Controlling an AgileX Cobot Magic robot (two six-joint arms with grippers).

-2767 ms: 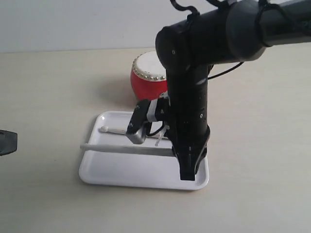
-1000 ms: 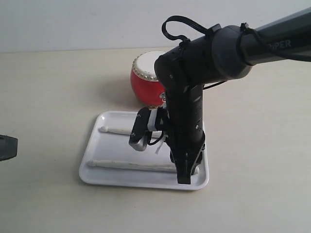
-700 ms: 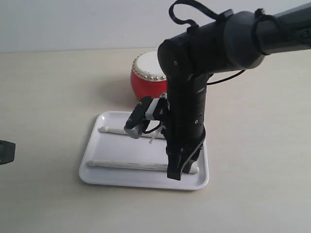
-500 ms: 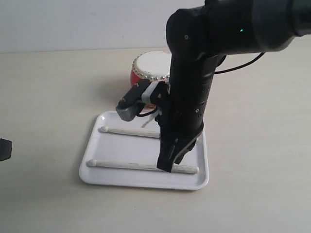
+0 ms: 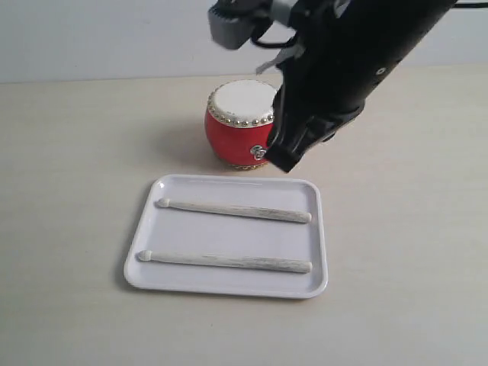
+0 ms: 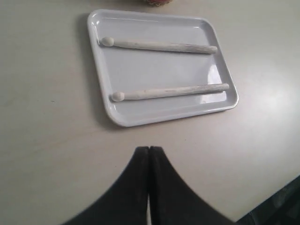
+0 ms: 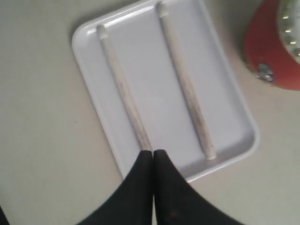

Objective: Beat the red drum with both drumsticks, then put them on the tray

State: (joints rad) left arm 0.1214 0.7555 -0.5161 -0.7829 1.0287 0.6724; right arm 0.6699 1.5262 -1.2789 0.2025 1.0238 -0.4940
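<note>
The red drum [image 5: 238,130] stands upright behind the white tray [image 5: 229,236]. Both drumsticks lie flat in the tray, parallel and apart, one at the far side [image 5: 232,210] and one at the near side [image 5: 225,261]. My right gripper [image 5: 279,162] hangs shut and empty above the tray's far right corner, beside the drum. In the right wrist view it [image 7: 153,153] is high over the tray [image 7: 150,79], the sticks [image 7: 124,89] [image 7: 185,86] and the drum [image 7: 276,51]. My left gripper [image 6: 148,149] is shut and empty, off the tray [image 6: 154,68] and its sticks [image 6: 159,45] [image 6: 171,92].
The tray and drum rest on a plain beige tabletop [image 5: 84,152] with a pale wall behind. The right arm's dark bulk [image 5: 358,53] fills the upper right of the exterior view. The left arm does not show there.
The right arm has let go of the near drumstick in the tray and risen up and back toward the drum. The left gripper's tip has slid out of the exterior view at the left.
</note>
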